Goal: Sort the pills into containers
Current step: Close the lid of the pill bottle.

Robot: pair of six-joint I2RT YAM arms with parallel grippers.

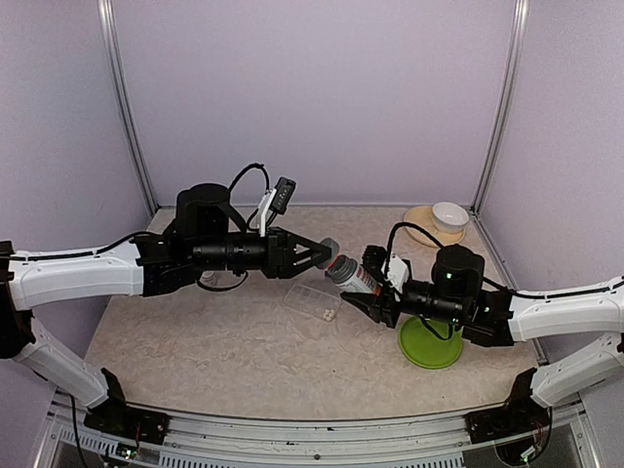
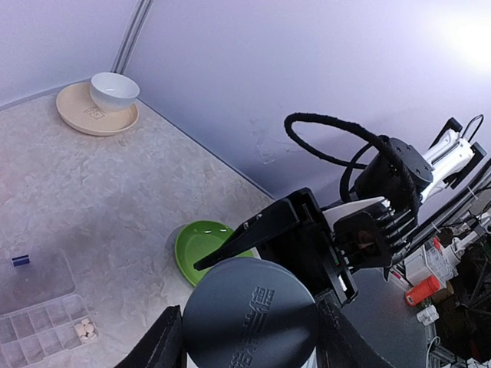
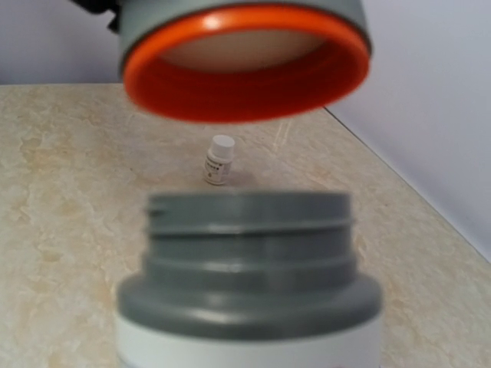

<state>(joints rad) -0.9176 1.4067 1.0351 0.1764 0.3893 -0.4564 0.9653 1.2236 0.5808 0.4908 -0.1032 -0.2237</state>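
Top external view: the left end effector [image 1: 326, 250] is closed on a grey cap [image 1: 331, 246] and the right end effector [image 1: 367, 286] is clamped round one open pill bottle [image 1: 347, 272] — the two are held just apart above the surface [image 1: 195, 331]. One clear pill box [image 1: 314, 301] lies below them, and about three pills [image 2: 84, 329] are seen in one compartment. The bottle is judged rigid, light and smooth, best gripped round its body — the pills are tiny and likely to roll.
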